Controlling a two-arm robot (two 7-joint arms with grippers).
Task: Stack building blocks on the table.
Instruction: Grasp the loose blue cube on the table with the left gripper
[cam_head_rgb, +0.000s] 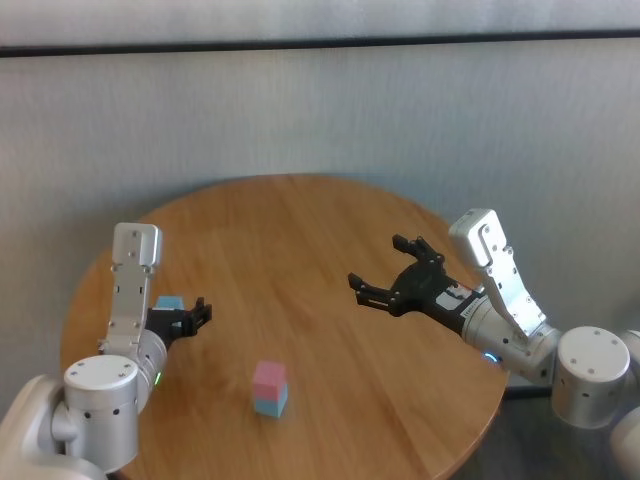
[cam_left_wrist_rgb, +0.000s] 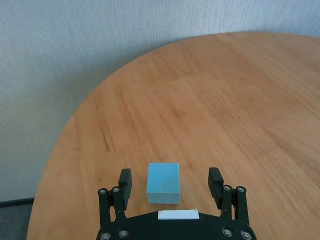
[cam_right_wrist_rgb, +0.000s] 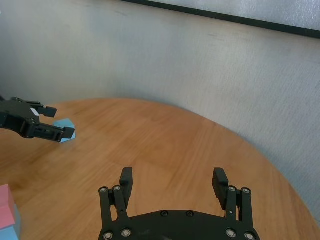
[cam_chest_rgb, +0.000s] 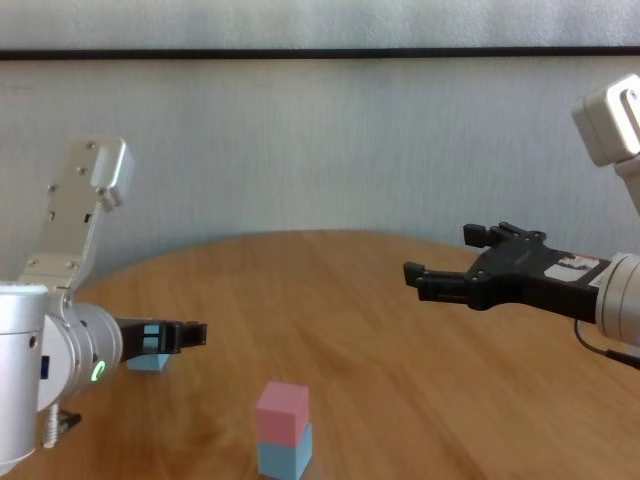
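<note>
Pink block (cam_head_rgb: 269, 376) sits on a blue block (cam_head_rgb: 271, 402). My open left end effector (cam_left_wrist_rgb: 172, 185) straddles the last blue one (cam_left_wrist_rgb: 164, 183) at nine o'clock; right end effector (cam_head_rgb: 385, 277) open, empty.

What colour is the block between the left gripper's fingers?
Light blue block; the left wrist view shows it best, between the open left gripper.

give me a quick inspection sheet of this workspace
surface: round wooden table, no marks seen
job's things: pink block stacked on a light blue block; second light blue block alone near the left edge
clutter: nothing seen
grippers: left pincer open, low, straddling the lone block without touching; right pincer open, raised, empty
cables: nothing seen on the table
surroundings: pale textured wall behind, dark strip along its top
</note>
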